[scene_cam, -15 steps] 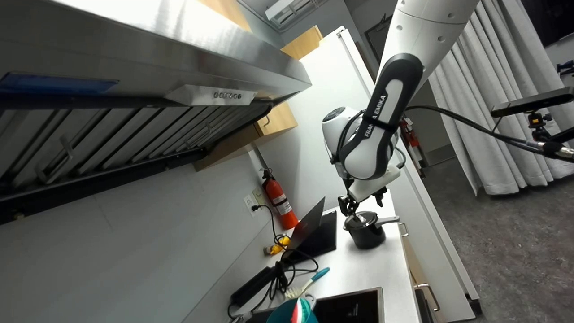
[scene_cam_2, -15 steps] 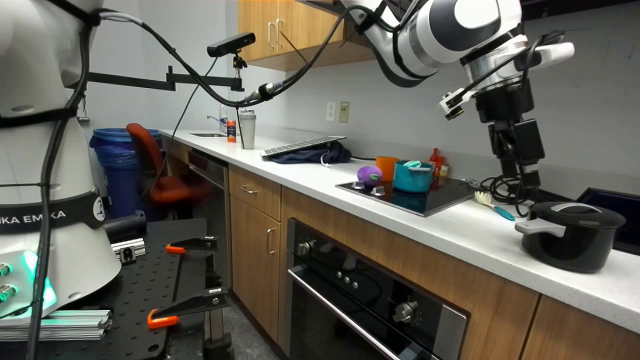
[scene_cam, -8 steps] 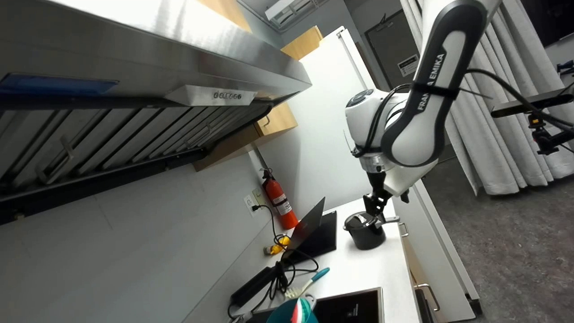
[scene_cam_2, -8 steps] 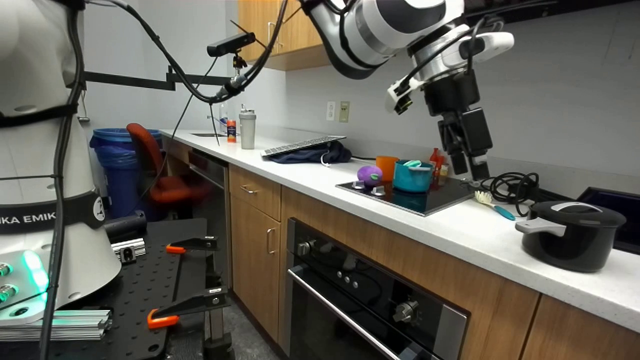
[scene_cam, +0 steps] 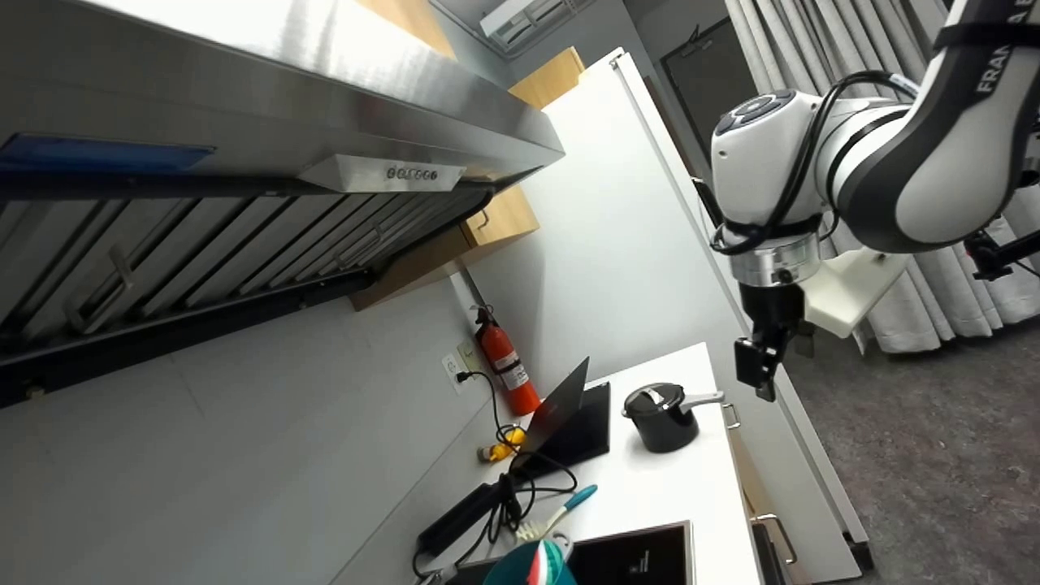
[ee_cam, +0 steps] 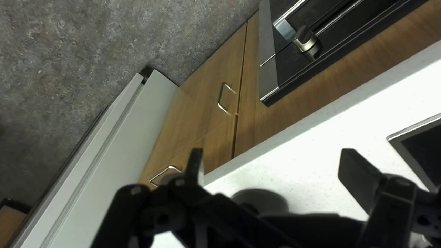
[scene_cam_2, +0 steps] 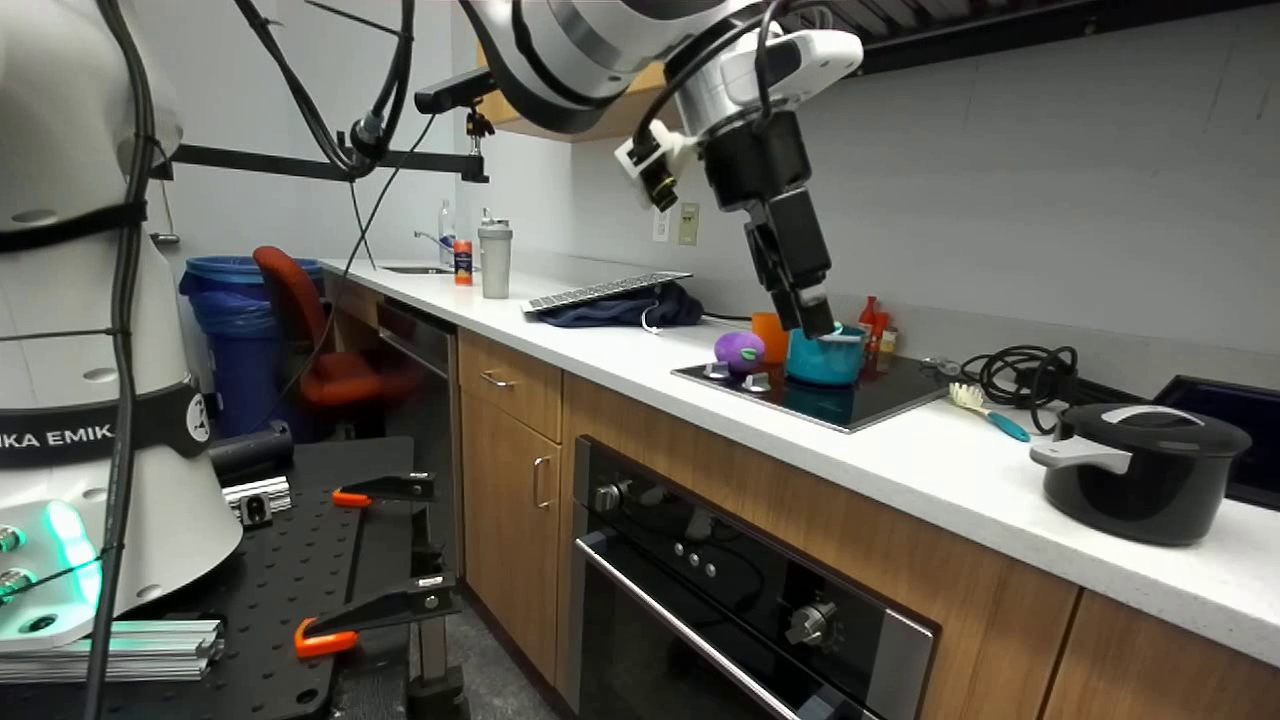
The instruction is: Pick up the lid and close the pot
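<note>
Lid [scene_cam_2: 1150, 434] hides the inside of the pot [scene_cam_2: 1140, 495]

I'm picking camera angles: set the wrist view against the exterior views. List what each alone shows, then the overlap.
Only the wrist view: counter seen between the pincer's spread fingers.
Only the exterior views: the teal pot and, recognisably, the black pot with its lid on; the wrist view's dark round shape may be it.
Shared: counter, cooktop, pincer.
</note>
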